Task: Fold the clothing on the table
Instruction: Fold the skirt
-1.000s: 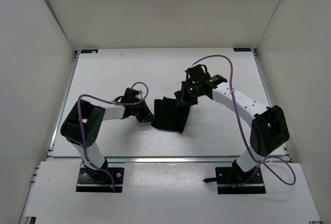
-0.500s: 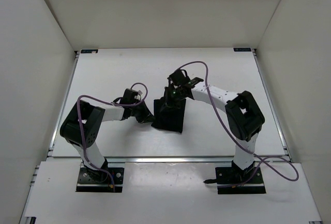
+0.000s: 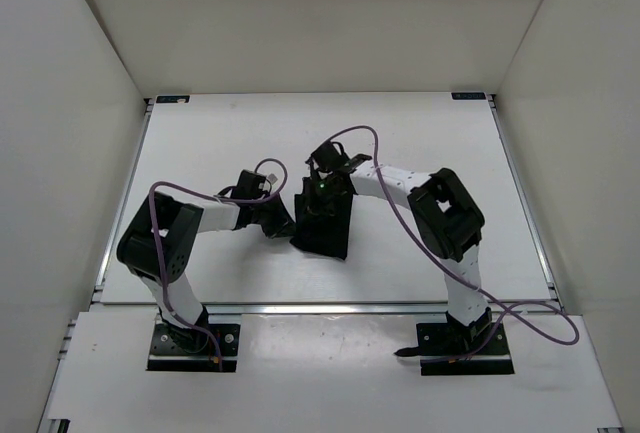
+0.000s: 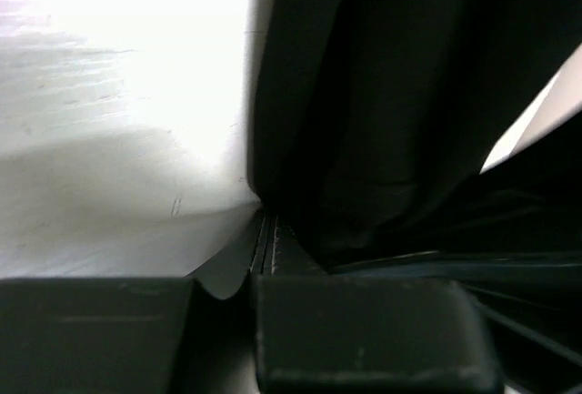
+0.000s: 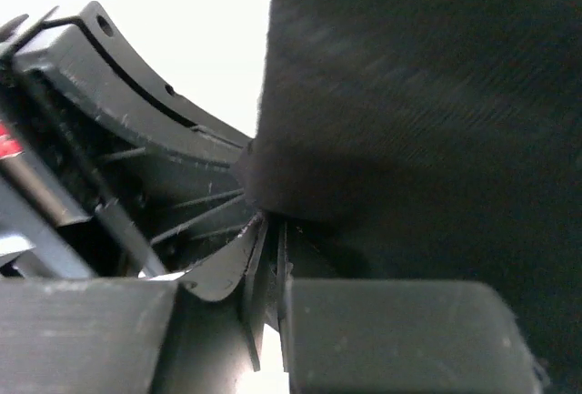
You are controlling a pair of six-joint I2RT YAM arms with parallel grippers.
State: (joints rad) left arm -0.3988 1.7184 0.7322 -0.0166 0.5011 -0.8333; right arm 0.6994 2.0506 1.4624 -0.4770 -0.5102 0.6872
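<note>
Clothing (image 3: pixel 327 233) — in left gripper (image 3: pixel 286 223), right gripper (image 3: pixel 320 198)

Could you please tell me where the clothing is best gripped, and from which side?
Likely its thin left edge, approached low from the left: the clothing lies as a narrow folded bundle, and the left gripper pinches fabric there.

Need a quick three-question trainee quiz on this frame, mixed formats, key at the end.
1. True or false: the clothing lies untouched, spread flat on the table.
2. The right gripper is shut on: A) nothing B) the clothing C) a cable.
3. How many grippers pinch the clothing?
Key: 1 false; 2 B; 3 two, since the left gripper also grips its edge.
</note>
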